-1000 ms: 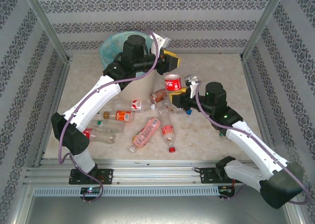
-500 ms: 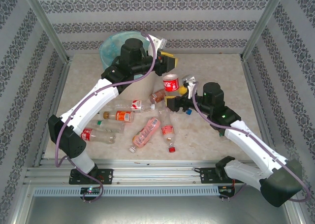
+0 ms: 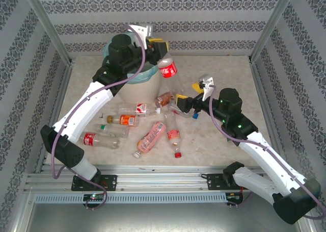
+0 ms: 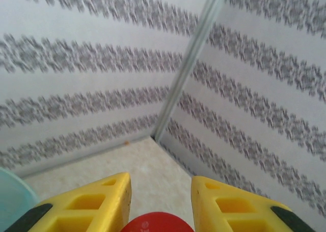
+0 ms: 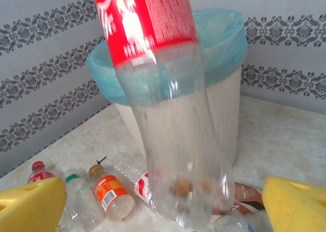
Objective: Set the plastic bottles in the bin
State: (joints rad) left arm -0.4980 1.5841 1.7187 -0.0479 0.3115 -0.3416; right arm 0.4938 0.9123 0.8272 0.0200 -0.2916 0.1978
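1. Closest to the arm bases, the loose plastic bottles (image 3: 151, 137) lie on their sides on the counter (image 3: 229, 74). They look empty, light and thin-walled, so they would likely roll or dent. The neck seems the firmest hold.
2. The right gripper (image 3: 189, 92) hovers over that cluster, jaws spread wide, carrying nothing.
3. The left gripper (image 3: 161, 49) is clamped on the top end of a red-labelled bottle (image 3: 167, 69), which hangs just beside the bin.
4. The bin (image 3: 138, 92) stands farthest back.
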